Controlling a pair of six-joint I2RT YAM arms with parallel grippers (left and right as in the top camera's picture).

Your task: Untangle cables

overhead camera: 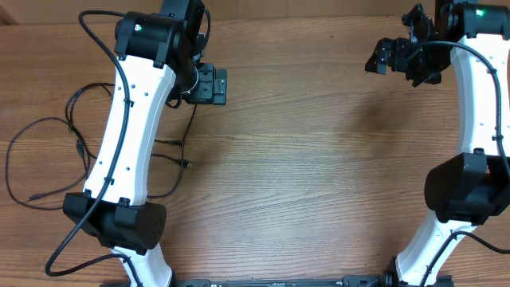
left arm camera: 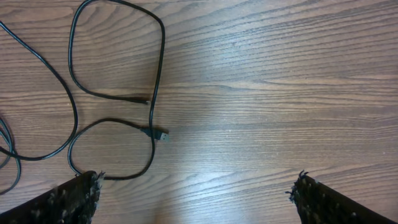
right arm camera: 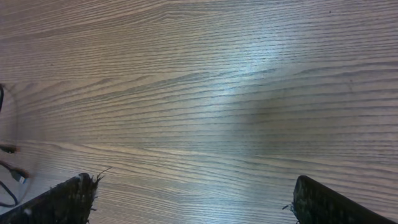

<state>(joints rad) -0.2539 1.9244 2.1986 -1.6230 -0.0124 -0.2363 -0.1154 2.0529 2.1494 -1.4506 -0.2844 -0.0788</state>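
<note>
Wood-grain table point(overhead camera: 319, 159) is filling every view, bare across its middle and toward three o'clock. The cables point(overhead camera: 185, 163) are lying over at nine o'clock in the overhead view, partly hidden under the left arm. They are sprawling in several thin black loops, with one small plug end poking out toward the centre.

From the left wrist camera, the cables point(left arm camera: 155, 133) are sitting toward ten o'clock. One strand is looping round and crossing another close to a silver-tipped plug.

The left gripper point(overhead camera: 211, 84) is hovering at about eleven o'clock with its fingers spread wide and nothing between them. The right gripper point(overhead camera: 398, 56) is waiting at about one o'clock, well apart from the cords, likewise gaping and holding nothing.

I am judging the task as barely begun. The loops are overlapping, no strand is lying separated or straight, and neither gripper is touching a cord. All the picking apart is remaining to be done.
</note>
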